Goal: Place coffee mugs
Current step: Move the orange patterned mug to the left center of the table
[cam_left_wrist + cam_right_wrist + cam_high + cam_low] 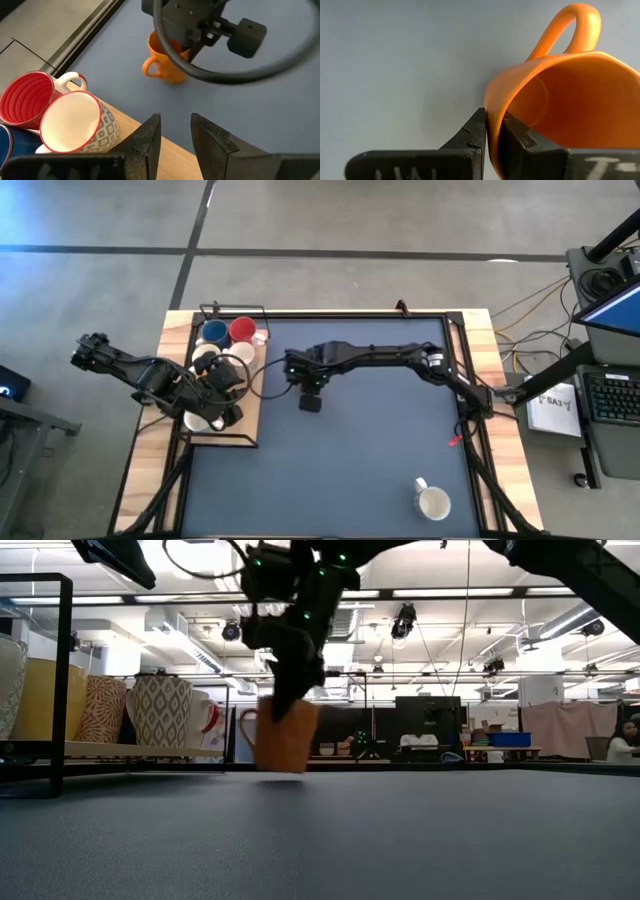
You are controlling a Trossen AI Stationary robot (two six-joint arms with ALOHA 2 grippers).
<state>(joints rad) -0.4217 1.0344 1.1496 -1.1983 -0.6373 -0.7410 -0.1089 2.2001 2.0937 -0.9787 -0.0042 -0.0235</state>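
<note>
1. the right arm is reaching from the table's right edge across the dark mat toward the middle, elbow bent, its wrist pointing down; the right gripper (491, 131) is pinching the rim of an orange mug (565, 100), one finger inside the cup and one outside, jaws clamped on the wall.
2. in the low view that orange mug (285, 735) is sitting upright at or just above the mat, handle pointing toward the rack side, with the gripper coming down into it from above.
3. the left arm is stretching in from the table's left edge and hanging over the wooden tray; the left gripper (175, 131) is hovering over the tray's edge with its jaws a little apart, holding nothing.
4. just beside it a patterned white mug (75, 125) and a red mug (30, 100) are standing upright, openings toward the wrist camera, touching each other; a blue mug (214, 333) is standing next to the red one at the tray's far end.
5. a white mug (432, 502) is standing alone near the mat's near right corner, well apart from the others.
6. the table (500, 360) is showing wood strips at both sides of the dark mat, with a black frame around it.
7. beyond it, a grey floor, cables and a keyboard (610, 395) on a desk at the right; the low view is showing a lit workshop room with ceiling lights and a seated person at the far right.
</note>
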